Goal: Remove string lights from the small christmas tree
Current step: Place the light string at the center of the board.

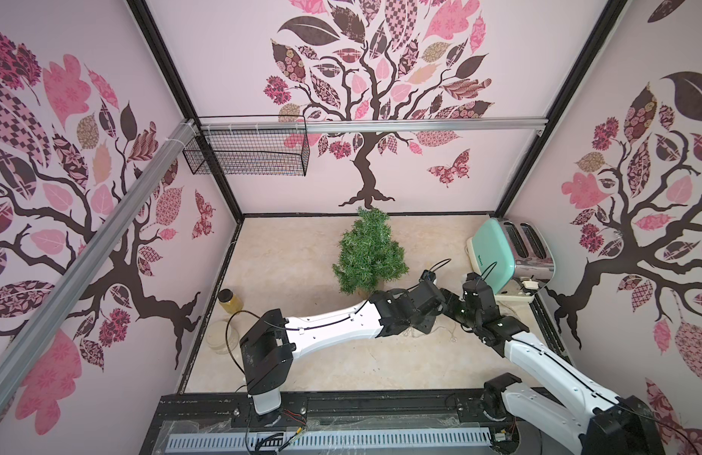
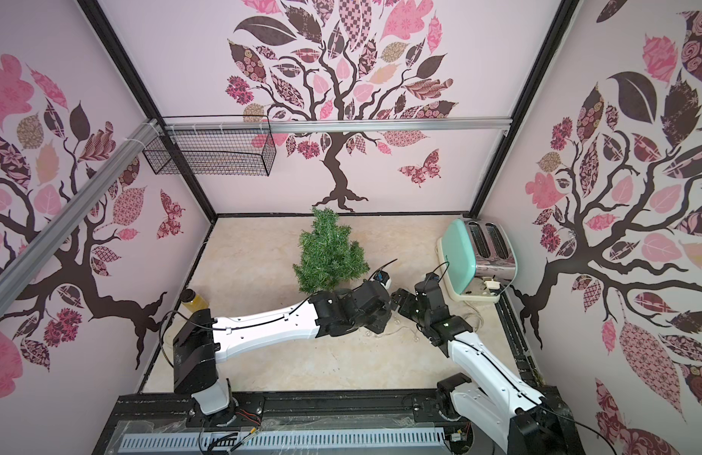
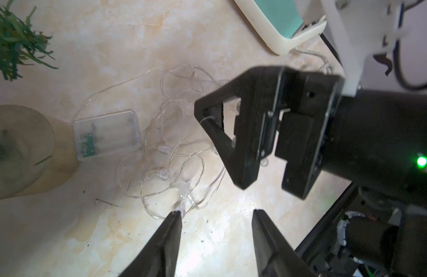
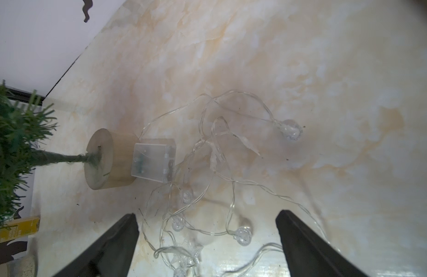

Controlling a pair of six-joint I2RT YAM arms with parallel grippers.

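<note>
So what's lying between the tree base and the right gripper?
In the right wrist view: the clear box beside the tree base, then loose loops of string lights on the table, reaching the open right gripper.

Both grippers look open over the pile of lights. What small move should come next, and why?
Probably lift both arms away. The string lights lie heaped on the table beside the base of the small christmas tree, no wire shows on its branches, and the left gripper and right gripper both stand open.
</note>
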